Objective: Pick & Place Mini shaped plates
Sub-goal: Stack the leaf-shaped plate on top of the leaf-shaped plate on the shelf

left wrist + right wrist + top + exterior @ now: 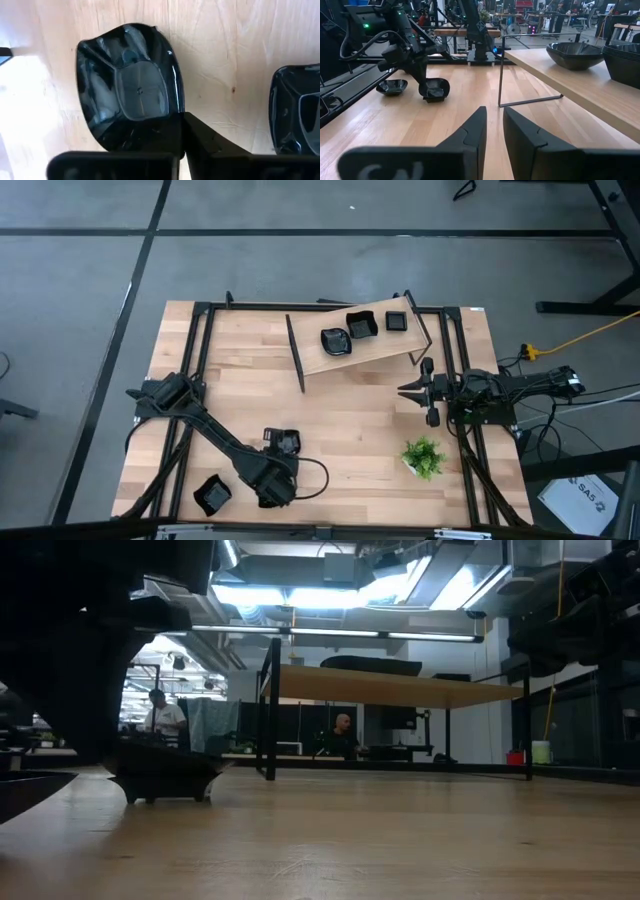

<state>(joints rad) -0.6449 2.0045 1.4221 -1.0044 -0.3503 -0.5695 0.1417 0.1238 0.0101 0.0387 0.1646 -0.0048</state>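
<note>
Your left pincer [283,448] was clenched on only the rim of a black dish [131,85]. A quick lift could have let the glossy dish slip and drop onto the counter [350,420].

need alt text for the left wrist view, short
The left hand is shut on the rim of a glossy black wavy-edged mini plate lying on the light wooden table. A second black plate lies partly in view nearby on the table.
</note>
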